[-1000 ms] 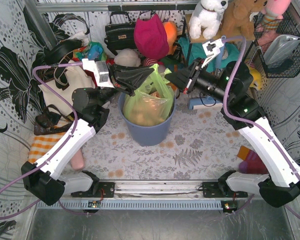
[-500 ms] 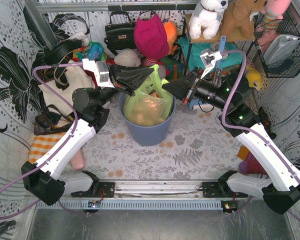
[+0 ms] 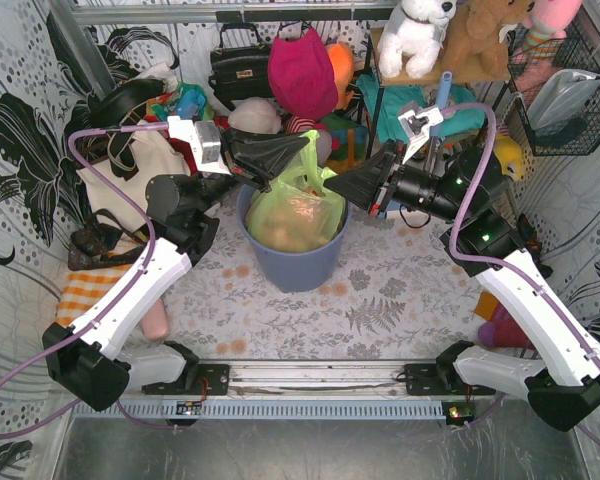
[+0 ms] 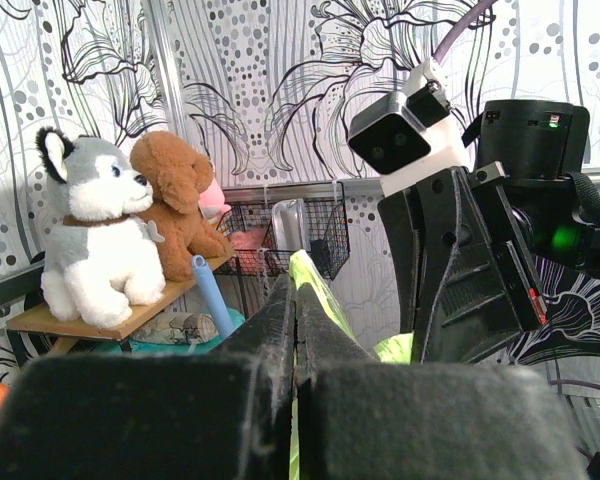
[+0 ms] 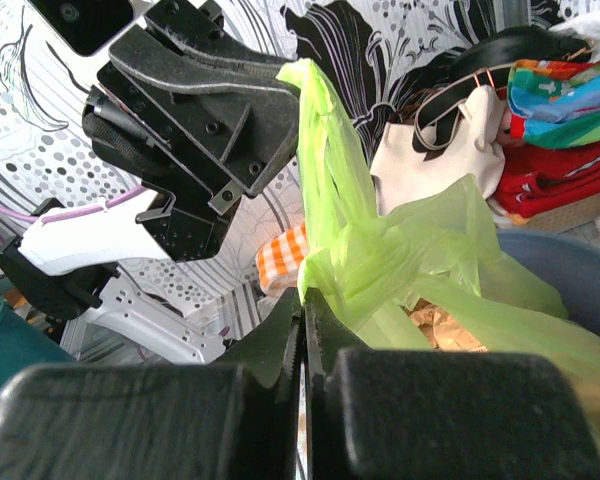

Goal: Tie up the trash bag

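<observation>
**Both grippers clamped on bag top, bag in bin**

Bag point(image 3: 298, 210) sits in the bin point(image 3: 292, 268) at the centre of the top view. Tan crumpled paper shows through the green film. The bag's top stands up in a thin peak above the rim.

Left gripper point(image 3: 300, 152) reaches in from the upper left, jaws closed on the tip of that peak. Its wrist view shows a green strip coming out of the slit between the pressed-together fingers.

Right gripper point(image 3: 332, 184) reaches in from the right, lower down, jaws closed on a fold at the bag's right edge. Its wrist view shows film gathered into the closed gap at lower centre.

The grippers are near each other, not touching.

Background: plush toys point(image 3: 417, 35) at upper right, handbag point(image 3: 238, 65) at upper centre.
</observation>
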You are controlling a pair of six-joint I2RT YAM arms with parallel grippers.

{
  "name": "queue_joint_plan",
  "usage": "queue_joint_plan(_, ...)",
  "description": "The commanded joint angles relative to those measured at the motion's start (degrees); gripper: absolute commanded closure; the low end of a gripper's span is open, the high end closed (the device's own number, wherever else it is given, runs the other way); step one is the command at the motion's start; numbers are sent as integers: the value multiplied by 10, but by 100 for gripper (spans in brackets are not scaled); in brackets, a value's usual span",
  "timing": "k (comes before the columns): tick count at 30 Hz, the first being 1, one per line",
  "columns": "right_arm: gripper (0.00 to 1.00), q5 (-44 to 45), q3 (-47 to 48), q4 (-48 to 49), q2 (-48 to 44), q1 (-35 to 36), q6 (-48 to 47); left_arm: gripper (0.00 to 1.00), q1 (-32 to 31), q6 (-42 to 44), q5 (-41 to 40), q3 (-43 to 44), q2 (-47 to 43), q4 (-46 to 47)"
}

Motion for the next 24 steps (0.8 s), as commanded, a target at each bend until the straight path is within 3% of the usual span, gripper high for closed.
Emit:
queue_joint_plan(1,100,-17,15,-4,1,6,10,100,-2,11,-9,4,-3,13)
queue_joint_plan(13,100,72,16,-30,19,65,-2,100,-3,15,-12,3,-6,9)
queue_joint_plan(24,100,271,5,-36,29,144,-11,100,-3,14,-11,-1,-7,11)
